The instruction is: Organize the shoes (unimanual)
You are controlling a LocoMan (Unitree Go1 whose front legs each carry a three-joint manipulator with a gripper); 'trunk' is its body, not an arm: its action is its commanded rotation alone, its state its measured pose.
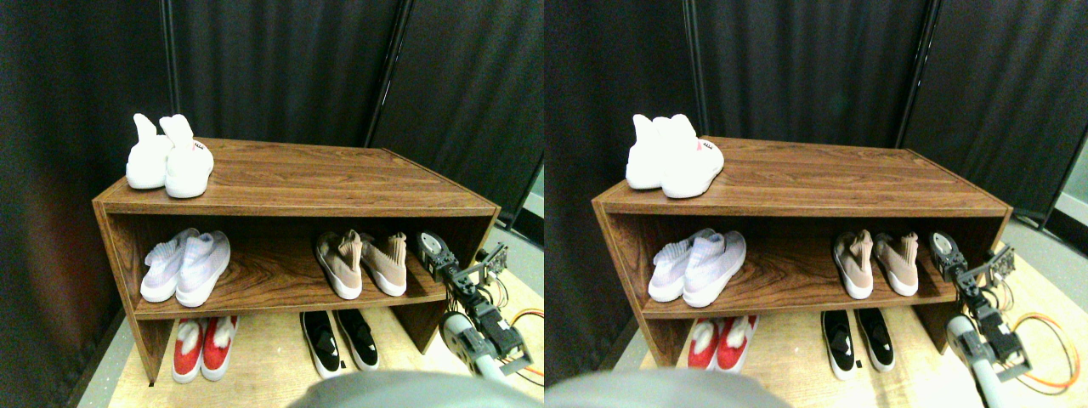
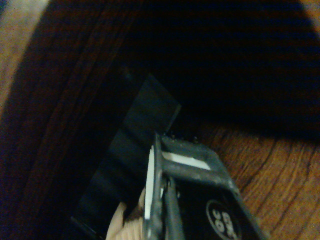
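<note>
Landmark: the low dark-walnut wooden shoe rack with a flat top board, one middle shelf and an open floor level beneath.

Task items: the pair of beige-tan knit sock-style sneakers with ribbed collars and white soles sits on the rack's middle shelf, toward its right end, toes pointing out to the front. The two shoes stand side by side, upright, close together; whether they touch cannot be told.

Right manipulator: the grey-and-black right gripper is at the rack's right end, at middle-shelf height, just beside the right-hand beige shoe and close to the rack's right side panel. Contact with the shoe is not visible. The wrist view shows the dark jaw frame over wood grain in deep shadow, with a sliver of beige knit at the frame's edge. Jaw state: cannot tell from either view.

Other items relative to the rack:
- all-white high-collared pair on the top board, left end.
- pale lilac-white knit pair on the middle shelf, left end.
- red-and-white pair on the floor level, left.
- black-and-white pair on the floor level, under the beige pair.

Black curtains hang behind the rack.
</note>
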